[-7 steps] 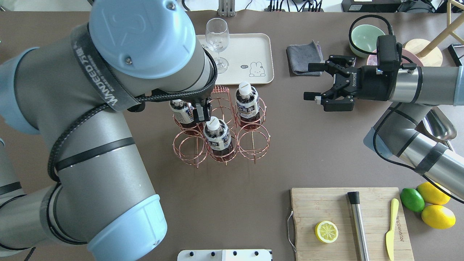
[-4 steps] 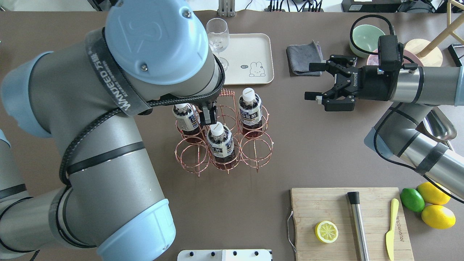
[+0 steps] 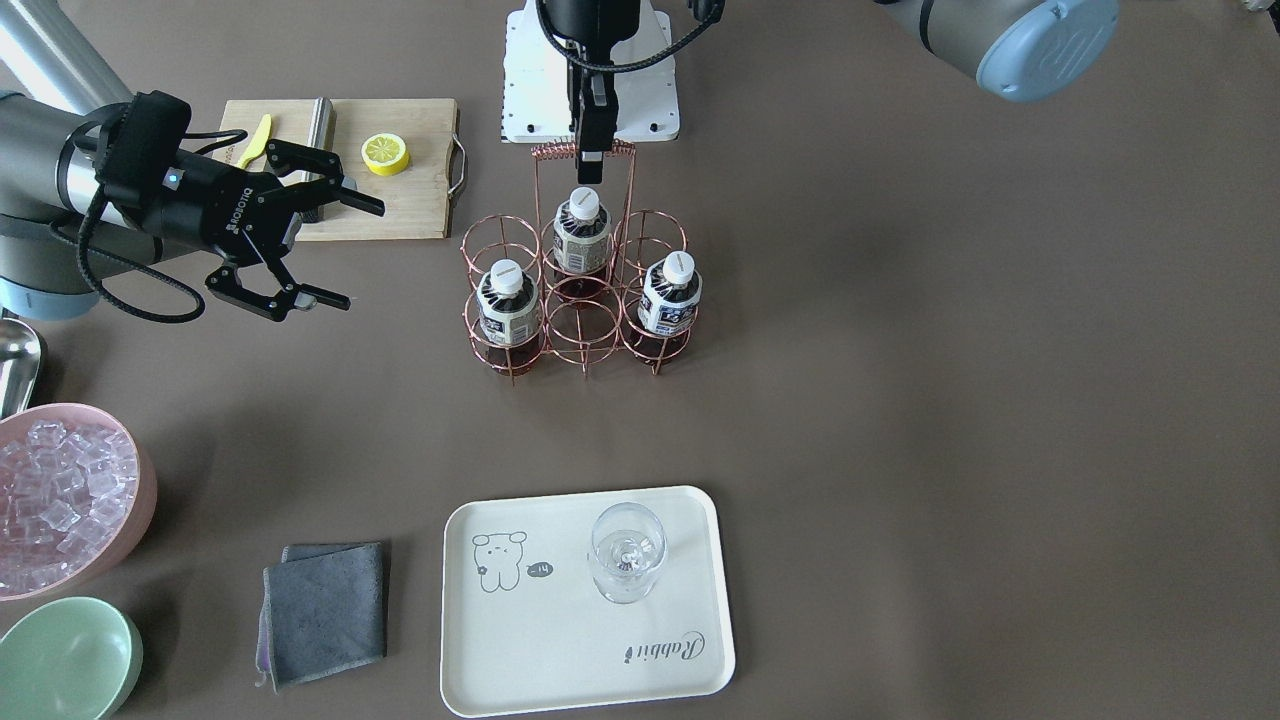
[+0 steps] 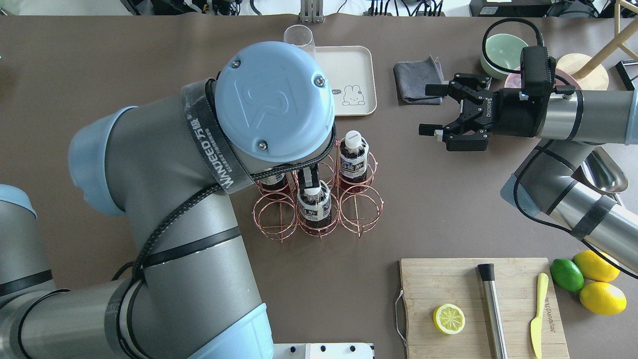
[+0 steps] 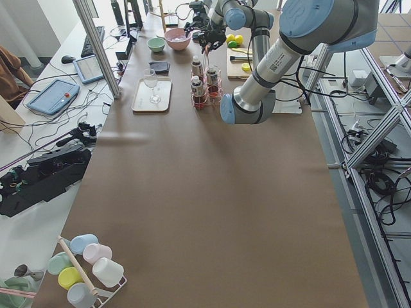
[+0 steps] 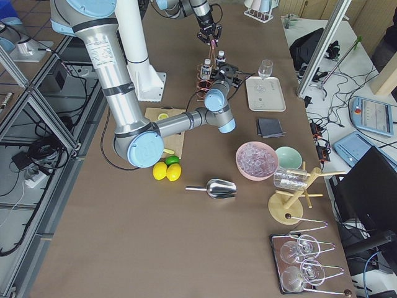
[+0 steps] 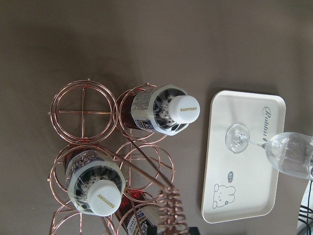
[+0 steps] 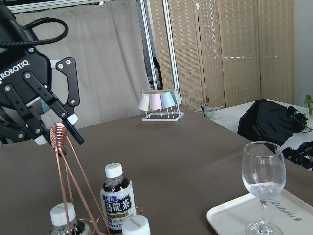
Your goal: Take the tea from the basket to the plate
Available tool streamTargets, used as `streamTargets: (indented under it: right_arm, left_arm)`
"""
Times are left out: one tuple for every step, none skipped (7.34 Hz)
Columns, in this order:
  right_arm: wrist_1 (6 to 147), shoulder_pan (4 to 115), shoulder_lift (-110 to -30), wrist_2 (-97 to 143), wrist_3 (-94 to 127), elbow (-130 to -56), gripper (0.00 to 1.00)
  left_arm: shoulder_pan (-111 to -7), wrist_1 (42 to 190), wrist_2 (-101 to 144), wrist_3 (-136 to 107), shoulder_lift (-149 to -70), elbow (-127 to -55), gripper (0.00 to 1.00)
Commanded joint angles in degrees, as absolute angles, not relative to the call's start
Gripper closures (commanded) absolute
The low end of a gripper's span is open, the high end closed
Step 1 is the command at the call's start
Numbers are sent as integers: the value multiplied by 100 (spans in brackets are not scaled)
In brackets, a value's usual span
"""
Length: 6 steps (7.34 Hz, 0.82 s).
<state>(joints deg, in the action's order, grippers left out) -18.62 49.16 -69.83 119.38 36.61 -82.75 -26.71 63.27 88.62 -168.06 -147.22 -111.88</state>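
Note:
The copper wire basket (image 3: 552, 325) hangs over mid-table with three tea bottles (image 3: 505, 300) (image 3: 582, 230) (image 3: 670, 293) in its cells. My left gripper (image 3: 590, 168) is above it, shut on the coiled top of the basket's handle (image 8: 58, 134). In the overhead view my left arm hides one bottle; the other two (image 4: 354, 154) (image 4: 313, 202) show. The cream plate (image 3: 585, 650) lies apart from the basket on the far side and bears a clear glass (image 3: 625, 550). My right gripper (image 4: 427, 110) is open and empty, to the right of the basket.
A grey cloth (image 3: 325, 610) lies beside the plate, with a mint-green bowl (image 3: 65, 655) and a pink bowl of ice (image 3: 60, 500) further along. A cutting board (image 4: 448, 284) with a lemon half, knife and metal tool sits front right, with lemons and a lime (image 4: 590, 281) beside it.
My left gripper has moved right and toward the robot, and the basket with its three bottles has moved with it. The right arm has barely moved.

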Motion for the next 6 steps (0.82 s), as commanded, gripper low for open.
streamTargets:
  right_arm:
    - [-1837,4878,-6970,11944,3665,-8235,0]
    - [-1828,4843,-6970,11944,3656,-8244,0]
    - [-1811,4808,-6952,11944,3656,-8253,0]
    - [-1784,4695,-6909,11927,3656,-8288,0]
    - [-1775,4563,-6830,11927,3656,-8297,0]
    - [-1723,4440,-6768,11918,3613,-8297,0]
  left_arm:
    - [-2514,6415,8572,-16796,-14713,-11066,100]
    - [-2505,6416,8561,-16796,-14730,-11065,100]
    - [-2505,6416,8561,-16787,-14748,-11057,100]
    - [-2496,6407,8569,-16778,-14748,-11083,100]
    - [-2505,6407,8587,-16778,-14748,-11100,100]
    - [-2496,6407,8596,-16778,-14748,-11109,100]
